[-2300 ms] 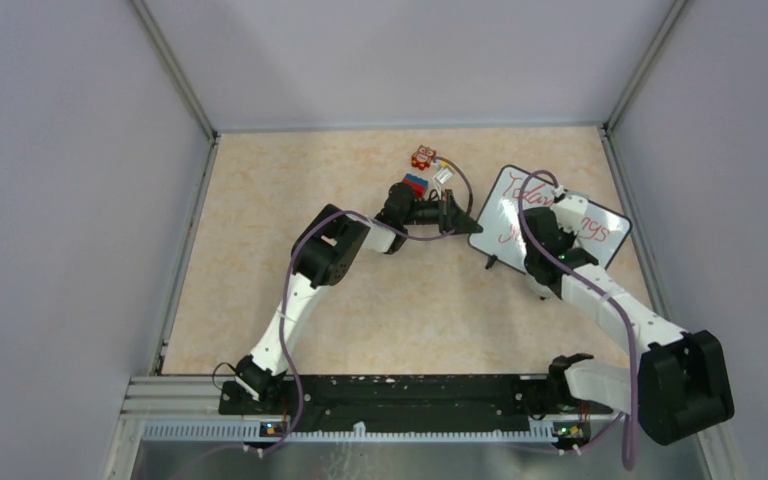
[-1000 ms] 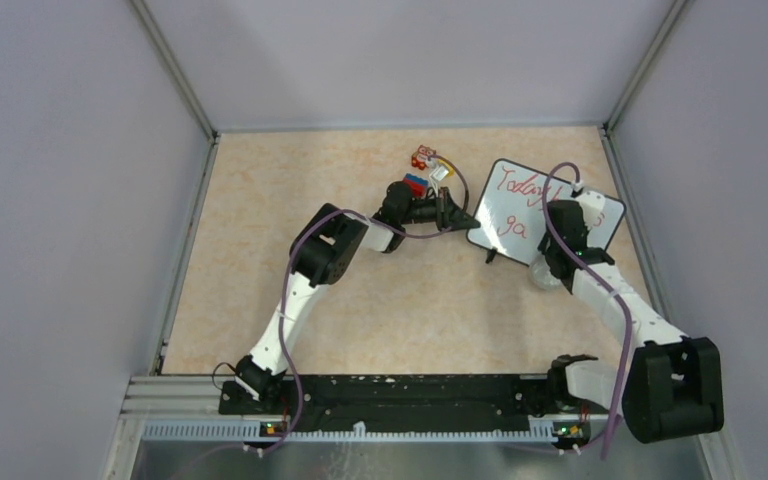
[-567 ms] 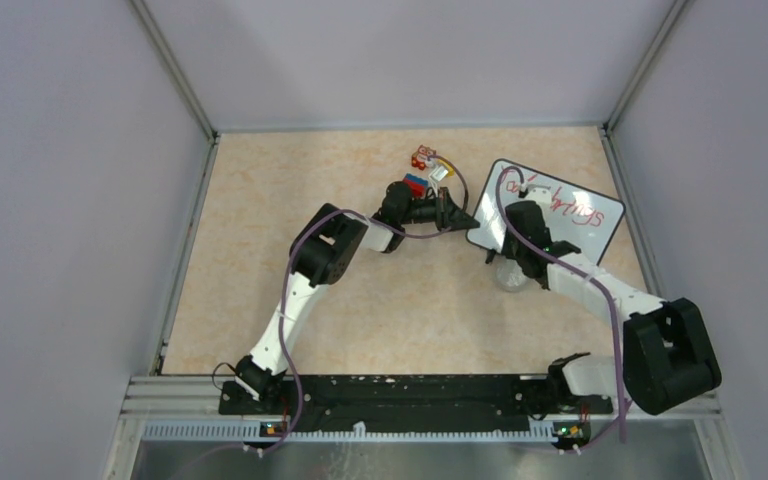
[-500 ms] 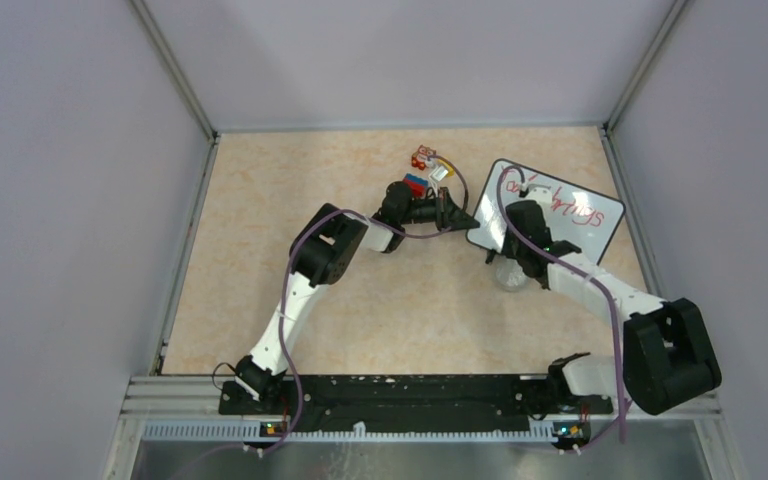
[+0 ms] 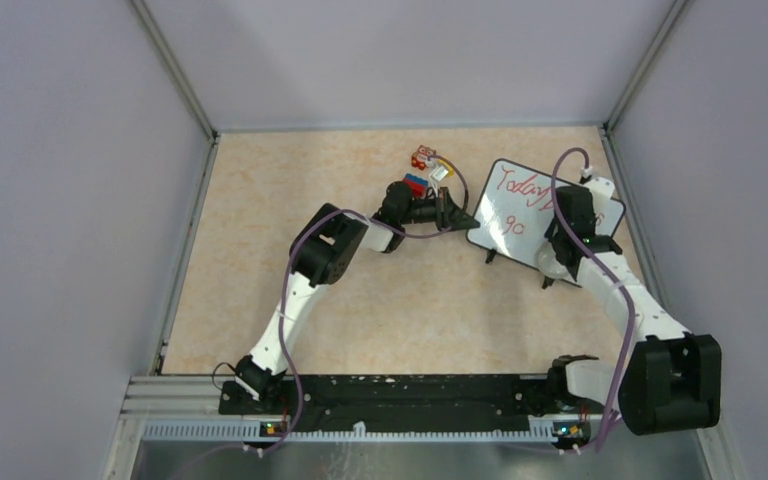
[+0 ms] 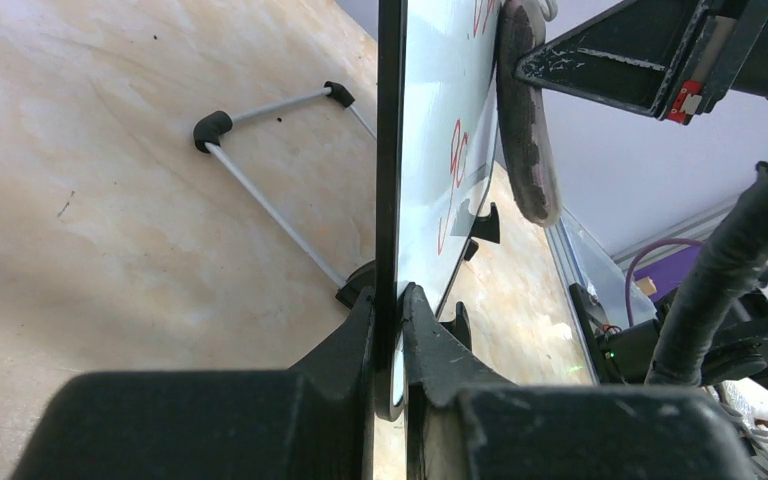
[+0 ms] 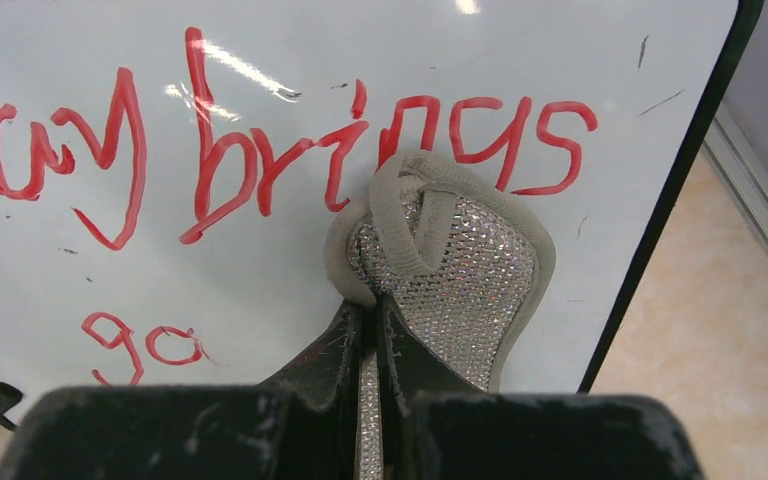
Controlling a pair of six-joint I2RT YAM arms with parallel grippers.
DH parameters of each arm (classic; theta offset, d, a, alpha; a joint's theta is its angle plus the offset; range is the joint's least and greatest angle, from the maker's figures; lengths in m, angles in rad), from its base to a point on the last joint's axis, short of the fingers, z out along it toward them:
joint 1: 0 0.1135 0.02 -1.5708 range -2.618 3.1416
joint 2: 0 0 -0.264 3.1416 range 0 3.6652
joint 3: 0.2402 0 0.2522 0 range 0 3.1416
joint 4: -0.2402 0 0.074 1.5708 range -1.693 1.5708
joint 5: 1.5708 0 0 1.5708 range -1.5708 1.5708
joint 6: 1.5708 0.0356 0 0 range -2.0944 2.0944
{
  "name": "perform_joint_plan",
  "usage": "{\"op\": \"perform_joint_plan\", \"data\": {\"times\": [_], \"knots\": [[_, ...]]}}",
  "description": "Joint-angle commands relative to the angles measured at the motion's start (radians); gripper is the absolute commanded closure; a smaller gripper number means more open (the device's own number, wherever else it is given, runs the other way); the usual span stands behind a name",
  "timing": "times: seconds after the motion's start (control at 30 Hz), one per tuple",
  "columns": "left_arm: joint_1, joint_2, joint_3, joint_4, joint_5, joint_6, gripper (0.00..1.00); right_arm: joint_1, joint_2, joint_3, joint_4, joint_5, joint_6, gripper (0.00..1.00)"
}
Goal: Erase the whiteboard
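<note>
The whiteboard [image 5: 516, 203] stands tilted on wire legs at the back right, with red handwriting on its face [image 7: 260, 275]. My left gripper [image 5: 468, 222] is shut on the board's left frame edge; in the left wrist view [image 6: 390, 300] the black frame [image 6: 391, 150] sits between the jaws. My right gripper [image 5: 561, 250] is shut on a grey mesh wiping pad [image 7: 460, 265]. The pad is held just off the board under the word "brings", near the right edge. It also shows in the left wrist view [image 6: 525, 120].
Small red and blue toy blocks [image 5: 420, 170] lie just behind the left gripper. The board's wire stand [image 6: 265, 195] rests on the beige tabletop. Grey enclosure walls [image 5: 660, 150] stand close to the board's right side. The black rail [image 5: 390, 395] runs along the front.
My right gripper has swept the pad from the board's lower left to its right part, uncovering "Today" and "go". The left gripper and board have held still.
</note>
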Motion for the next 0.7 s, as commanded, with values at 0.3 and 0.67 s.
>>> {"op": "perform_joint_plan", "data": {"times": [0.3,0.67], "knots": [[0.007,0.036,-0.007,-0.062,-0.049,0.049,1.0,0.142,0.148,0.149,0.098,-0.074,-0.093,1.0],[0.008,0.036,-0.009,-0.059,-0.049,0.047,1.0,0.223,0.241,0.214,0.093,-0.08,-0.077,1.0]]}}
